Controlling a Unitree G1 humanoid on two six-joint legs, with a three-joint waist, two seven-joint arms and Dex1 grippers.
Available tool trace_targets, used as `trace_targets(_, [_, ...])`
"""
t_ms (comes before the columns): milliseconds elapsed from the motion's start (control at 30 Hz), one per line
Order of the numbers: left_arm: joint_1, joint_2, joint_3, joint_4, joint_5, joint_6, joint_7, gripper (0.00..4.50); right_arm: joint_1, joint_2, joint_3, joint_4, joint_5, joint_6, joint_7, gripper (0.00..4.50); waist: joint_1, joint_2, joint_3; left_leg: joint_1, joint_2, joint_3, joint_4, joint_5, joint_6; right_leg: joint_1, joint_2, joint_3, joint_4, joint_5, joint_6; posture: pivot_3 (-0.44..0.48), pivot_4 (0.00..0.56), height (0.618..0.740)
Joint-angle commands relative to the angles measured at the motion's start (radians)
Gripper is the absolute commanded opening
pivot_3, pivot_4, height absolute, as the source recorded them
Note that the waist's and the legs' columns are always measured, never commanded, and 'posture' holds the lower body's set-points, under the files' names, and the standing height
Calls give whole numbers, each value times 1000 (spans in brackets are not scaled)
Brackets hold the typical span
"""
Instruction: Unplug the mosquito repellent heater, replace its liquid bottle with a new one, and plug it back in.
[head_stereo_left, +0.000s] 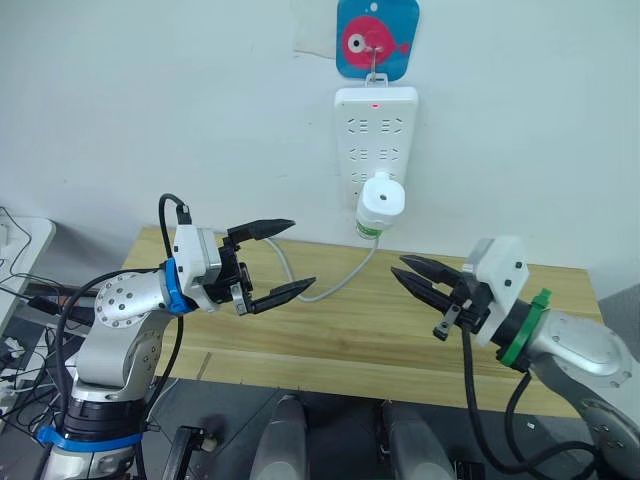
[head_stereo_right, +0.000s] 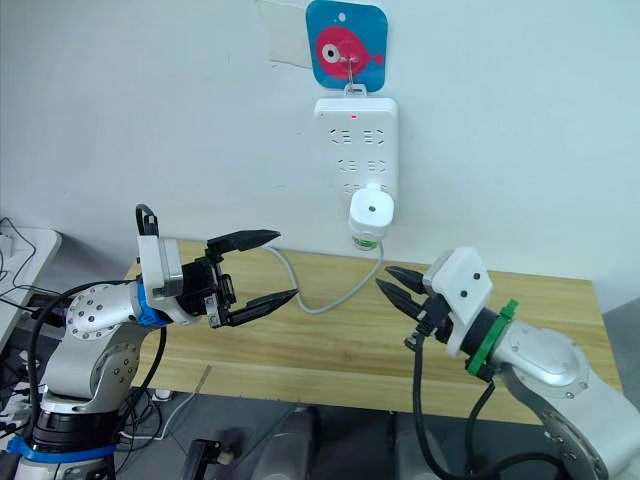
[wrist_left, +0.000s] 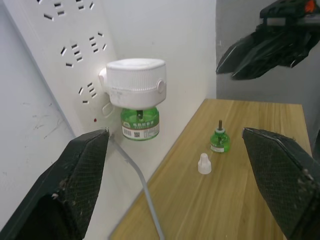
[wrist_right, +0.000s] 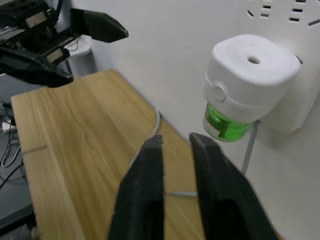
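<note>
The mosquito repellent heater is a small white rounded unit plugged into the lower sockets of a white power strip on the wall. A green liquid bottle hangs under it. A second small green bottle with a bare wick stands on the wooden table near the wall, with a white cap beside it. My left gripper is open and empty, left of and below the heater. My right gripper is slightly open and empty, right of and below the heater, pointing toward it.
The strip's grey cable runs down from the wall onto the table between the grippers. A blue fish hook holds the strip. A white surface with cables lies off the table's left end.
</note>
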Motion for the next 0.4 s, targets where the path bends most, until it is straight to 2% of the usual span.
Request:
trace_targets(33, [-10, 15, 13, -6, 2, -16, -3, 4500, 18, -44, -61, -18, 12, -63, 61, 2336, 0, 0, 0, 0, 0, 0, 0, 0, 0, 0, 0, 0, 0, 0, 0, 187, 270, 740])
trace_targets(100, [-12, 16, 13, -4, 20, -10, 24, 4500, 27, -57, -74, -16, 4, -93, 77, 3100, 0, 0, 0, 0, 0, 0, 0, 0, 0, 0, 0, 0, 0, 0, 0, 190, 264, 740])
trace_targets(233, [-26, 13, -11, 13, 134, -48, 93, 4500, 51, -78, -99, -18, -29, -169, 110, 4466, 1, 0, 0, 2, 0, -1, 0, 0, 0, 3, 0, -1, -2, 0, 0, 192, 260, 740])
trace_targets(400, [-30, 15, -26, 9, 135, -18, 97, 4500, 75, -83, -105, -14, -49, -215, 118, 4466, 1, 0, 0, 3, 0, -2, 0, 0, 0, 6, 0, -1, -3, 0, 0, 189, 250, 740])
